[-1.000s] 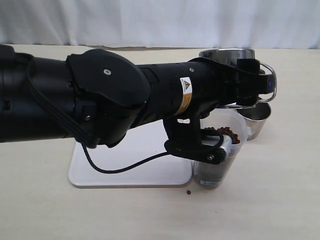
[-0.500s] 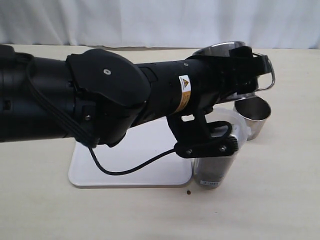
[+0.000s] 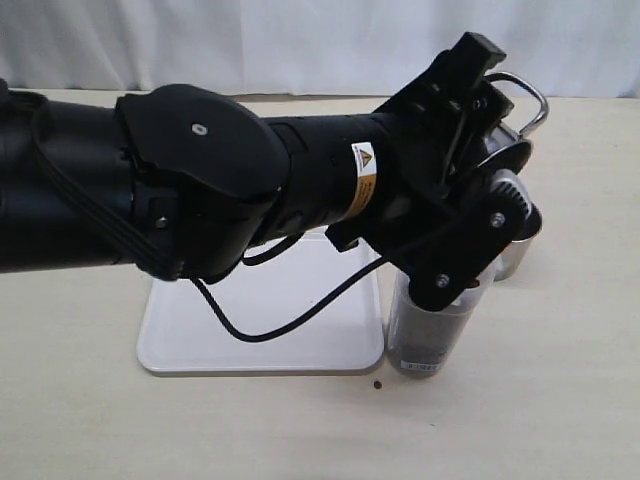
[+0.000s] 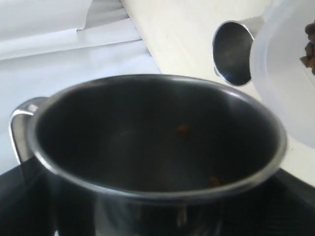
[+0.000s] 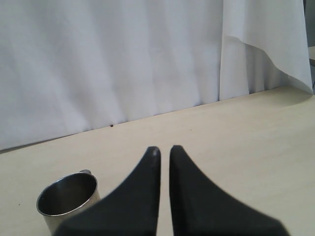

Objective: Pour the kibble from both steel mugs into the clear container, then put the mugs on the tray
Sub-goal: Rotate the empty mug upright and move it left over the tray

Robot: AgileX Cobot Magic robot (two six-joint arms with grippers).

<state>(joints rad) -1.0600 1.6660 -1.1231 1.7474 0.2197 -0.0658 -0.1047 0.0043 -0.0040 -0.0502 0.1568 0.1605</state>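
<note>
Only by the left wrist view was the tilted steel mug [image 4: 123, 147] shown nearly empty, two pellets of kibble [image 4: 182, 131] inside. In the exterior view it was pinched by the left gripper [image 3: 468, 115] over the clear container [image 3: 425, 335], whose rim was hidden by the arm [image 3: 200, 200], just beside the tray [image 3: 200, 340]. The jaws of the right gripper [image 5: 160, 150] were pressed together, near the second steel mug [image 5: 68, 196].

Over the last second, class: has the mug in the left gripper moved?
Yes. The held mug has tipped from upright, mouth swinging down toward the clear container, which stayed beside the tray.
</note>
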